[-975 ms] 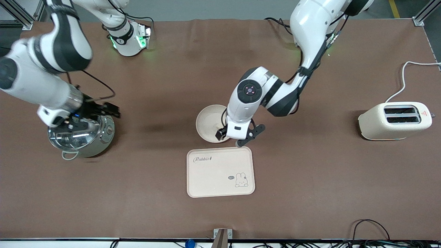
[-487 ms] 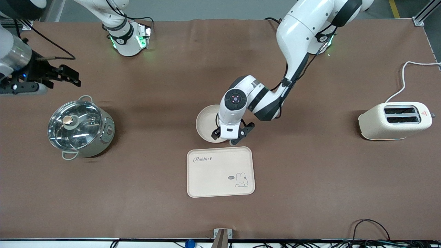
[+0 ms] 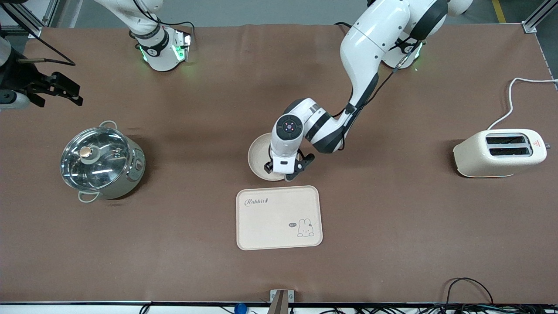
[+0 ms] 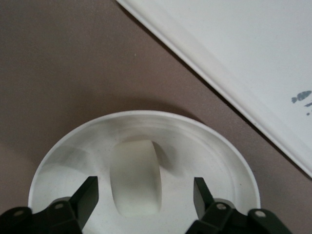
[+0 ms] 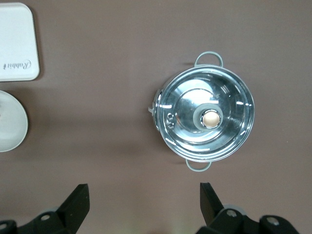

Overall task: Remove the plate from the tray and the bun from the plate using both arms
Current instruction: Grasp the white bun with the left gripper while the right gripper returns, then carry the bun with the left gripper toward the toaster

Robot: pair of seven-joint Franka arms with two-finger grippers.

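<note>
The round cream plate lies at the middle of the table, just farther from the front camera than the tray. The pale bun lies in the plate; in the front view the left arm's hand hides it. My left gripper is low over the plate, open, and in the left wrist view one finger stands on each side of the bun without touching it. My right gripper is open and empty, up in the air at the right arm's end of the table, and also shows in the right wrist view.
The rabbit tray lies beside the plate, nearer the front camera. A steel pot with a glass lid stands toward the right arm's end. A cream toaster with a white cord stands toward the left arm's end.
My left gripper moved from the plate's edge by the tray to over the plate. My right gripper rose from above the pot and drew away toward its end of the table.
</note>
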